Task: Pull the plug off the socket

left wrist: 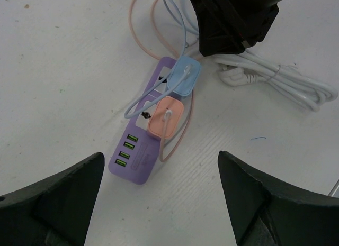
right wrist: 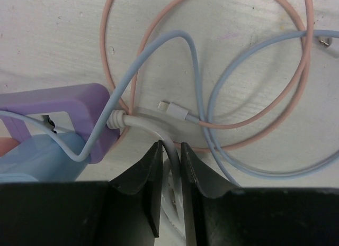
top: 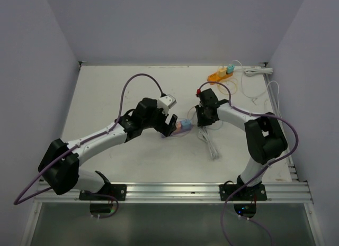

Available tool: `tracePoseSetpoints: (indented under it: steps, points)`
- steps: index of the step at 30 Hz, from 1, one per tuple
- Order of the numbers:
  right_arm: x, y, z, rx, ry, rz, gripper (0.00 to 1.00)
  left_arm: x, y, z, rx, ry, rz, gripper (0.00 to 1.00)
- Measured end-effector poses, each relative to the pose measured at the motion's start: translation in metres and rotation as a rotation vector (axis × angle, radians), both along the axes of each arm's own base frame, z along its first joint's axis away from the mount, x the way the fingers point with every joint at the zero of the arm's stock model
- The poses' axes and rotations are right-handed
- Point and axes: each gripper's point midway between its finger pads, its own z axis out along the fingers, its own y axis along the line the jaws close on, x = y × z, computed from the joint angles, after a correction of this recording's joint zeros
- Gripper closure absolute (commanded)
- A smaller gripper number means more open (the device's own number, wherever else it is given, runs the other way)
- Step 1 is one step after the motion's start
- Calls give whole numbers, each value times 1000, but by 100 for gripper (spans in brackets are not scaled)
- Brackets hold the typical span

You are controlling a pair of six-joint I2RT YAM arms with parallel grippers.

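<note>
A purple socket strip (top: 184,127) with green USB ports lies mid-table. In the left wrist view the strip (left wrist: 132,161) holds a blue plug (left wrist: 185,76) and a pink plug (left wrist: 165,118), each with a thin cable. My left gripper (top: 170,125) is open and empty, hovering over the strip's USB end (left wrist: 160,156). My right gripper (top: 200,119) is at the strip's other end. In the right wrist view it (right wrist: 170,145) is shut on the strip's white cord (right wrist: 145,121), next to the purple body (right wrist: 58,106).
Pink cable (right wrist: 122,24) and blue cable (right wrist: 249,55) loop on the table beyond the strip. A bundled white cord (left wrist: 286,79) lies to the right. An orange power strip (top: 221,73) and its bundled white cord (top: 258,70) lie at the back right.
</note>
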Motion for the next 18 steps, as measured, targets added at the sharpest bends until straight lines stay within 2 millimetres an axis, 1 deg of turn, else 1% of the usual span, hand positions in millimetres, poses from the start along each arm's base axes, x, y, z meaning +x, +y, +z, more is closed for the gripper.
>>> tracePoseSetpoints:
  steps: [3,6,12,15,16,18]
  points:
    - [0,1,-2,3,-1,11,87,1,-4,-4,7,3,-9,9]
    - [0,0,-2,1,-3,20,87,2,-7,-11,19,12,-19,10]
    - [0,0,-2,-2,-4,30,85,7,-15,-20,40,18,-37,17]
    - [0,0,-2,-2,-4,31,84,6,-21,-23,42,9,-55,23]
    - [0,0,-2,0,-4,32,84,6,-24,-23,40,3,-62,30]
    - [-1,1,-2,3,-2,34,84,8,-29,-23,38,-15,-75,36]
